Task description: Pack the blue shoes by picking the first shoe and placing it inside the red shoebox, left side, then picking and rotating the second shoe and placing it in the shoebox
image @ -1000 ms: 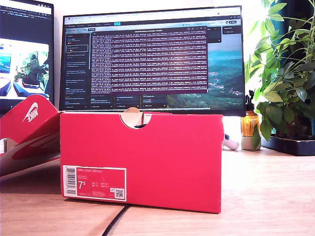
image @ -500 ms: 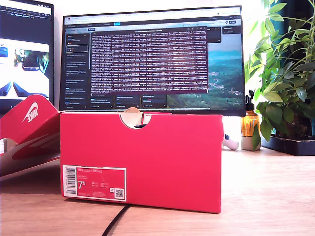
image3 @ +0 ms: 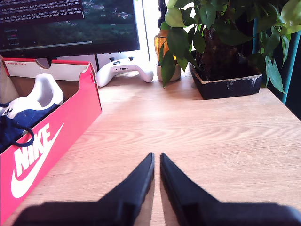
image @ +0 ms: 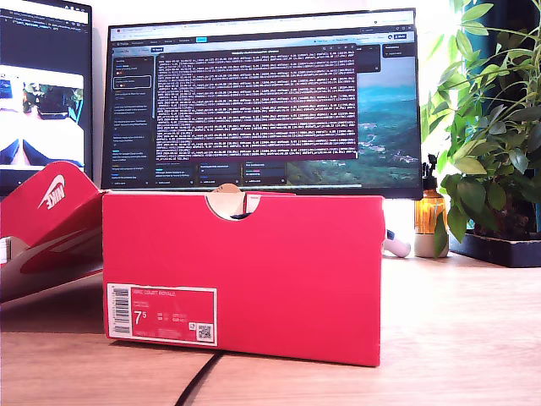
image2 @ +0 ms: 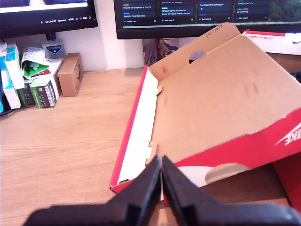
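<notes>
My first gripper [image2: 161, 176] hangs with its jaws pressed together and nothing between them, just short of the red shoebox lid [image2: 221, 113], which lies open at twelve o'clock on the wooden desk [image2: 66, 141]. My second gripper [image3: 156, 174] is likewise pinched together, over bare wood. At its ten o'clock stands the red shoebox [image3: 51, 136], a blue shoe [image3: 23, 115] inside; farther, at eleven, a white game controller [image3: 123, 69], and at one, a potted plant [image3: 225, 42].

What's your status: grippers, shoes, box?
My first gripper shut, empty, over the open lid. My second gripper shut, empty, over bare desk. Blue shoe inside red shoebox. Nothing obstructing.
</notes>
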